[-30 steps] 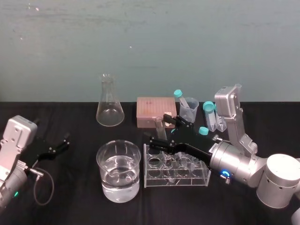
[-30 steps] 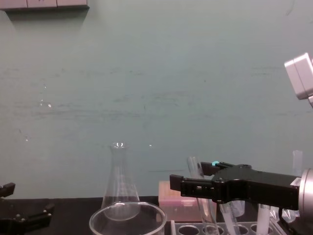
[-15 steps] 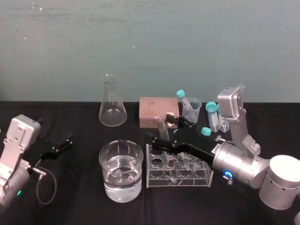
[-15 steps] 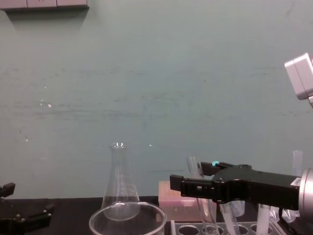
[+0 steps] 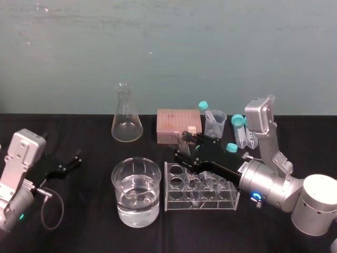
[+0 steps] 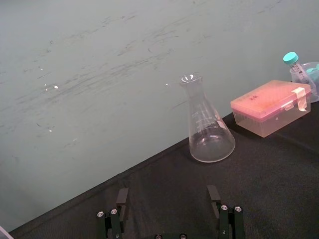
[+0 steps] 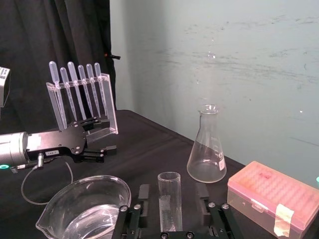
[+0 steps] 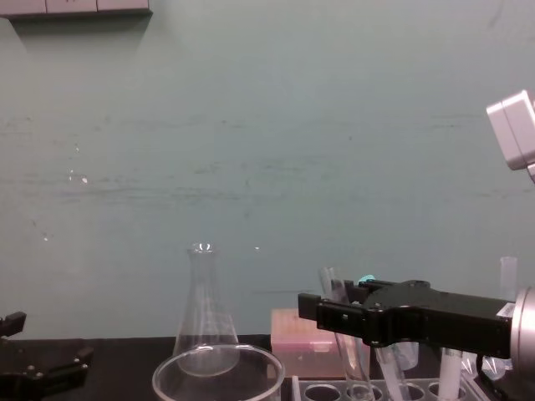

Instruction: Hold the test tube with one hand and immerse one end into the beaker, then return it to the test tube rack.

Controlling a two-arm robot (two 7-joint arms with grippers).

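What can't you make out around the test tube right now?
- Which test tube rack hole, if any, holds the test tube: head view, right gripper covers it.
- Test tube's lower end: chest view, bottom edge cuts it; right wrist view, gripper body hides it.
- Left gripper, parked far left, hides nothing.

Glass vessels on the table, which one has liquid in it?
The beaker, the wide round one in front beside the test tube rack, holds clear liquid; the conical flask behind it looks empty.
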